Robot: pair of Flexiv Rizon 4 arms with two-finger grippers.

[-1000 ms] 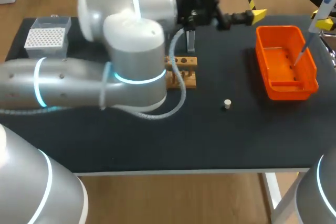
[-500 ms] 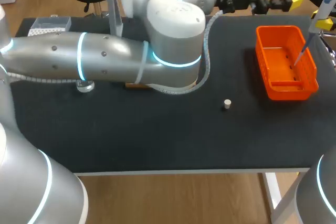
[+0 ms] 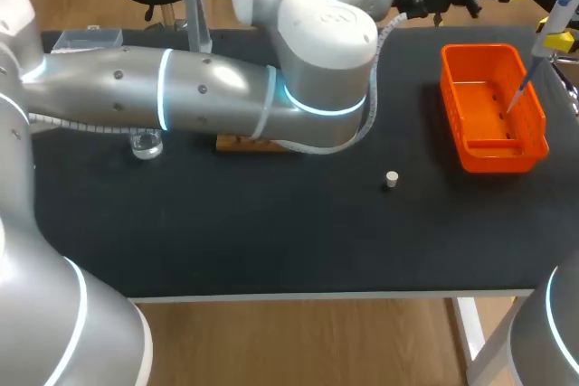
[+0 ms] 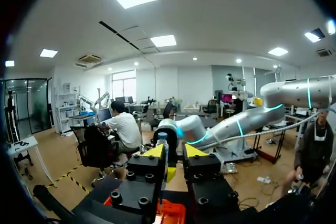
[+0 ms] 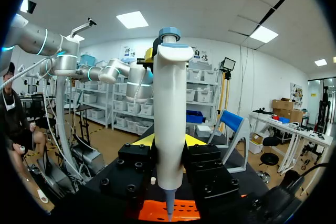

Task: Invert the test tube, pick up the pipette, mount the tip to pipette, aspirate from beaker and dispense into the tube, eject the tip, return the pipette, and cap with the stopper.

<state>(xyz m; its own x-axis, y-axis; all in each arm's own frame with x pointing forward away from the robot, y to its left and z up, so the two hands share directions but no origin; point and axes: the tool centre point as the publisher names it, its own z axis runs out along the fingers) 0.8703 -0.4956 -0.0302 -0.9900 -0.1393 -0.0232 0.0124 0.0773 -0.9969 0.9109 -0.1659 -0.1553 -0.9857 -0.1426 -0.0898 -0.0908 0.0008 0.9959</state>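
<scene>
Pipette held upright in the right gripper (image 5: 169, 141), whose jaws are clamped on it; the left gripper (image 4: 175, 153) has its jaws parted.

The pipette (image 5: 169, 98) has its white body squarely between the right fingers. Its blue cap is above them and its thin tip below, hanging over the orange bin (image 3: 452, 101). The left gripper is up by the far edge of the table (image 3: 271, 241), with the bin under and ahead of it. The stopper (image 3: 391, 179) lies well apart from both grippers. The beaker (image 3: 145, 145) and wooden rack (image 3: 237, 144) peek out beneath the left arm (image 3: 181, 101).
</scene>
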